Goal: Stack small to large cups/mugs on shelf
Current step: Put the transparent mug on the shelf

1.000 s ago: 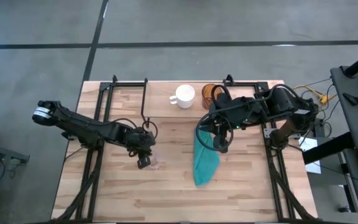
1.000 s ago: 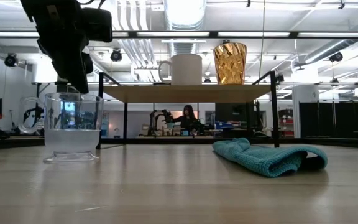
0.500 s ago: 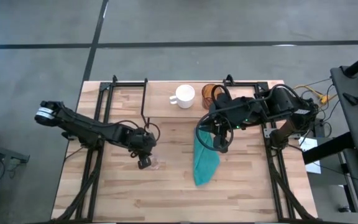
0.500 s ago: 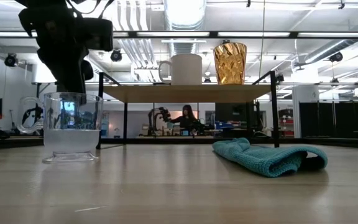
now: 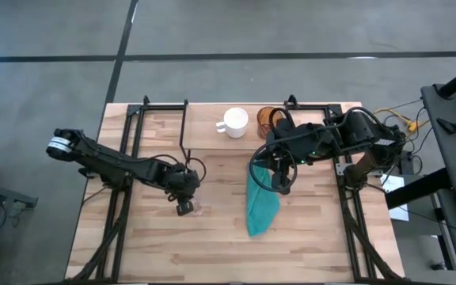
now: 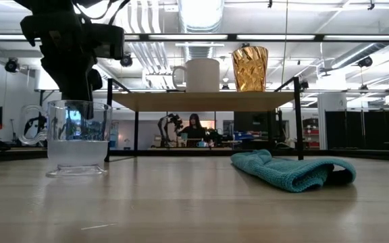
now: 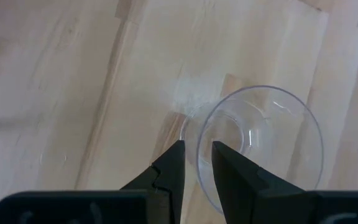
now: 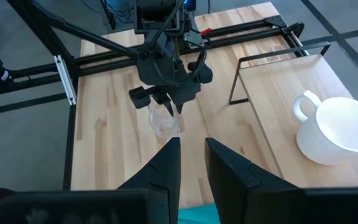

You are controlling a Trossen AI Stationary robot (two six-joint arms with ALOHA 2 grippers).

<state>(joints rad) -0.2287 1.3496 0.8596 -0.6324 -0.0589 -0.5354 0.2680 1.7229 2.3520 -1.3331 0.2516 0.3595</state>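
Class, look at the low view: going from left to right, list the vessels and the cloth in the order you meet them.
Clear glass → white mug → amber cup → teal cloth.
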